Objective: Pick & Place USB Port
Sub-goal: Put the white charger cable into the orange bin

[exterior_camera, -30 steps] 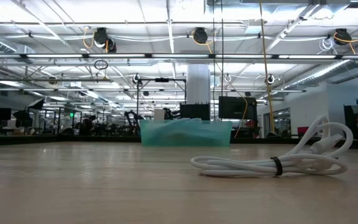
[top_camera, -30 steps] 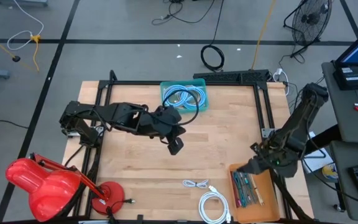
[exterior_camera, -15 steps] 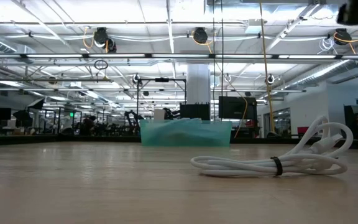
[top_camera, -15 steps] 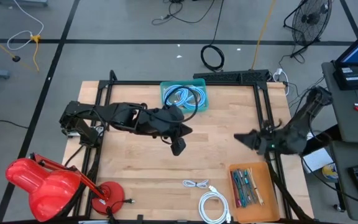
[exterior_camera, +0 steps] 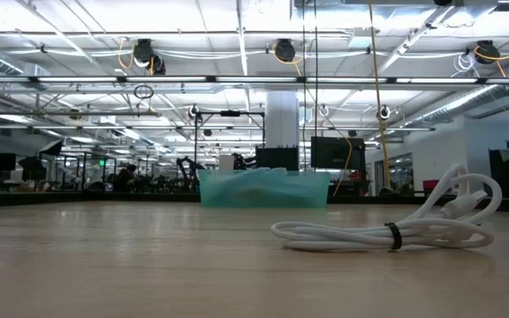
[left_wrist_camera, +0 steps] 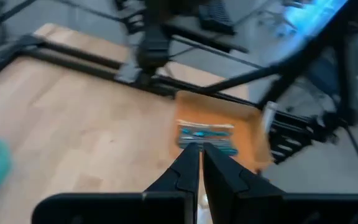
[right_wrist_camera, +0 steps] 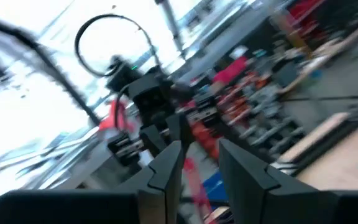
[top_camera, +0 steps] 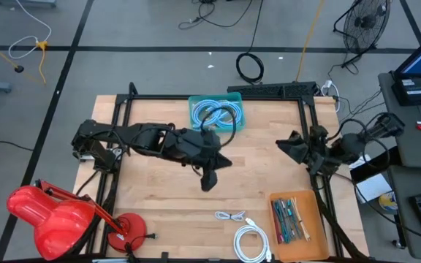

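The left hand (top_camera: 209, 179) hangs above the middle of the bench (top_camera: 159, 197), its two fingers (left_wrist_camera: 188, 168) pressed together with only a sliver between them and nothing caught there. In the left wrist view it looks across bare wood toward the cardboard tray (top_camera: 292, 219) at the near right corner of the bench. The right hand (top_camera: 291, 144) is raised over the right side of the bench, close to the frame rail, tipped up so its camera sees the room rather than the wood. Its fingers (right_wrist_camera: 166, 165) stand partly apart with nothing between them.

The task's likely thing is one of the two white USB cables near the front edge: the small white cable (top_camera: 230, 216) lying folded, bundled with a dark tie (exterior_camera: 395, 236) that shows in the low view, and just in front of it the larger white coil. Neither hand is near them yet. A teal bin (top_camera: 216, 113) holding blue cable sits at the far edge, which I judge to be the drop place.

Either cable should be light and limp, with a smooth, somewhat slippery jacket. The larger one would droop and trail if pinched at one strand. The best hold is probably across the tied waist of the small cable, or on the stiff plug.
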